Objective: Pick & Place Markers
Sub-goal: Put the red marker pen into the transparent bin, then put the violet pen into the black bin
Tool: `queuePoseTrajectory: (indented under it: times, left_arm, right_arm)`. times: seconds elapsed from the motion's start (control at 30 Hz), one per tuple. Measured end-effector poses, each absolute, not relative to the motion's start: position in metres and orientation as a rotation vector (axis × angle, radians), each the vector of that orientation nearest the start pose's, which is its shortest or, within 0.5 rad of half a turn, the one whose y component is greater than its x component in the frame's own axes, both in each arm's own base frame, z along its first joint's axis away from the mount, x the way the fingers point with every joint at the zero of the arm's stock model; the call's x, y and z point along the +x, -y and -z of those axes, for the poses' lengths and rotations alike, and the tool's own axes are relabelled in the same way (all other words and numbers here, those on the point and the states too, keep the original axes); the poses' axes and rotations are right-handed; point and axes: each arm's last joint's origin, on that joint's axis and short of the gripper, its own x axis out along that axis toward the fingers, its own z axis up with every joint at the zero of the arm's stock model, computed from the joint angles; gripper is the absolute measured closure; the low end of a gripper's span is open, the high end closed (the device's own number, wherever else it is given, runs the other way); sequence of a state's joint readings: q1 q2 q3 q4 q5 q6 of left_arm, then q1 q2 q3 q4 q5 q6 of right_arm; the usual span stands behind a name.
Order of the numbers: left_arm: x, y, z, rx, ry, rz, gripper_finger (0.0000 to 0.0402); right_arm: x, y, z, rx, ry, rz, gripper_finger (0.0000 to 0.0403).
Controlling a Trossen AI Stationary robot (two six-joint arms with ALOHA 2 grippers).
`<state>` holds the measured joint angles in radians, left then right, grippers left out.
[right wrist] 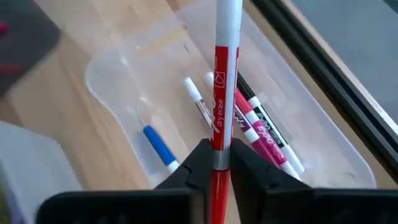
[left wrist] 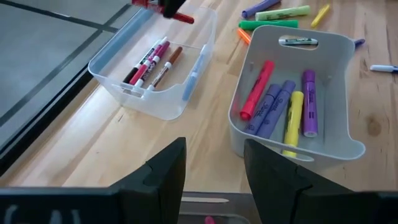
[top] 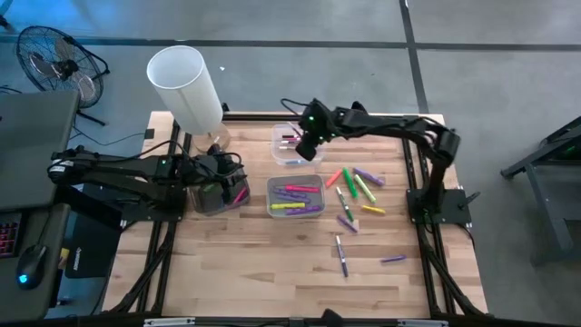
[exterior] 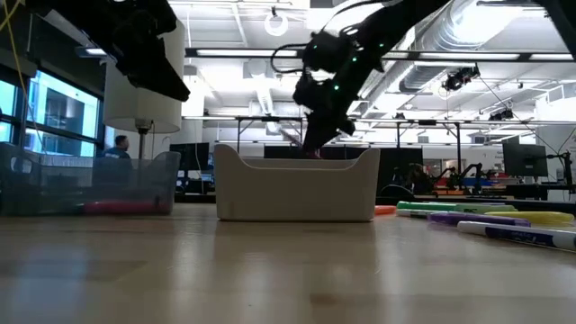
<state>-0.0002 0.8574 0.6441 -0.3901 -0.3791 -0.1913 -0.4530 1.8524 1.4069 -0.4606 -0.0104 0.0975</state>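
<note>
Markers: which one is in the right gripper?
The red dry-erase marker, pinched between the right gripper fingers above the clear bin; the others lie loose in bins or on the table.

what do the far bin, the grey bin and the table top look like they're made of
Far bin: probably clear plastic, glossy; the markers and the wood show through its walls.
Grey bin: likely moulded plastic, opaque, matte, with rounded corners and a cut-out handle slot.
Table top: wood, apparently butcher block; pale glued strips with visible grain and a light sheen.

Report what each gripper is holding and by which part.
The right gripper pinches a red-and-white dry-erase marker near its lower end, above the clear plastic bin. The left gripper holds nothing.
</note>
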Motion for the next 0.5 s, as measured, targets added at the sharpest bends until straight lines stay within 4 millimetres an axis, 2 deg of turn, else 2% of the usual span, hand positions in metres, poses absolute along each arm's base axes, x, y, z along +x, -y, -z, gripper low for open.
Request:
queuePoseTrajectory:
  times: [0.13,0.23,0.37,0.5]
  left_arm:
    - [0.177,-0.01,-0.256,-0.072,-0.561,-0.413,0.0243]
    - [0.177,-0.01,-0.256,-0.075,-0.565,-0.402,0.0243]
    - [0.177,-0.01,-0.256,-0.077,-0.568,-0.395,0.0243]
    - [0.177,-0.009,-0.255,-0.083,-0.576,-0.366,0.0243]
  right_arm:
    - [0.367,0.177,-0.23,0.262,-0.939,0.428,0.0307]
    - [0.367,0.175,-0.234,0.257,-0.977,0.439,0.0277]
    - [0.36,0.167,-0.246,0.28,-1.058,0.507,0.0268]
    - [0.351,0.141,-0.258,0.307,-1.156,0.58,0.0283]
